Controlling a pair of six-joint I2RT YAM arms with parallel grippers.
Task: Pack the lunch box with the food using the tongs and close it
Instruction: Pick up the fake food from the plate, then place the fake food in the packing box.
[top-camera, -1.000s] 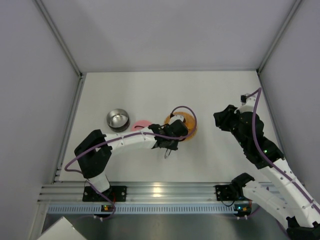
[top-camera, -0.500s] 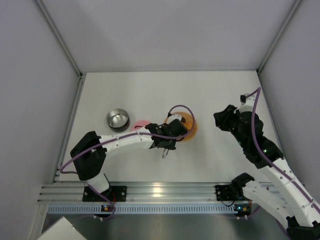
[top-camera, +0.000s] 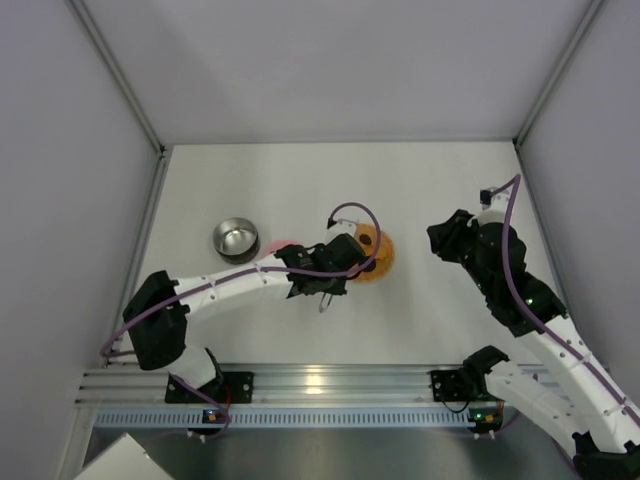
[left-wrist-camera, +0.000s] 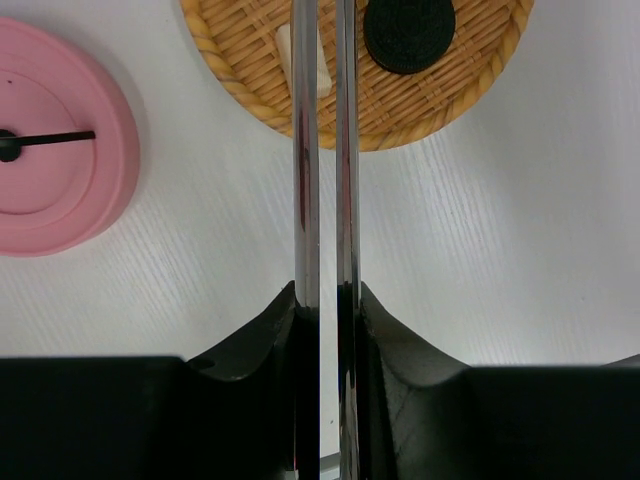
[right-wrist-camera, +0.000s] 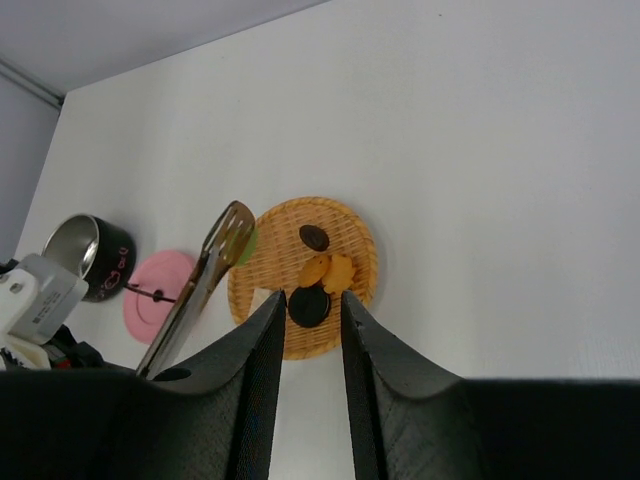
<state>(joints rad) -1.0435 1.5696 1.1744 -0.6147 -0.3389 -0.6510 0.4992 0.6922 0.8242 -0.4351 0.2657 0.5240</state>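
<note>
The steel lunch box (top-camera: 235, 239) stands open at the left, and its pink lid (top-camera: 283, 247) lies flat beside it. My left gripper (top-camera: 332, 283) is shut on the silver tongs (left-wrist-camera: 320, 150), whose two arms run nearly parallel out over the left edge of the orange plate (top-camera: 378, 258). In the right wrist view a green food piece (right-wrist-camera: 247, 243) shows at the tongs' tip (right-wrist-camera: 230, 232). A black round piece (left-wrist-camera: 408, 32) and a pale piece (left-wrist-camera: 283, 45) lie on the plate, with orange pieces (right-wrist-camera: 328, 270) and a black oval (right-wrist-camera: 314, 237). My right gripper (top-camera: 438, 240) hangs open and empty, right of the plate.
White walls enclose the table at the back and both sides. A metal rail (top-camera: 320, 385) runs along the near edge by the arm bases. The left arm's purple cable (top-camera: 355, 212) loops above the plate.
My left gripper with the tongs has shifted a little to the left along the plate's edge, and the arm's elbow has swung left. The right arm has stayed still.
</note>
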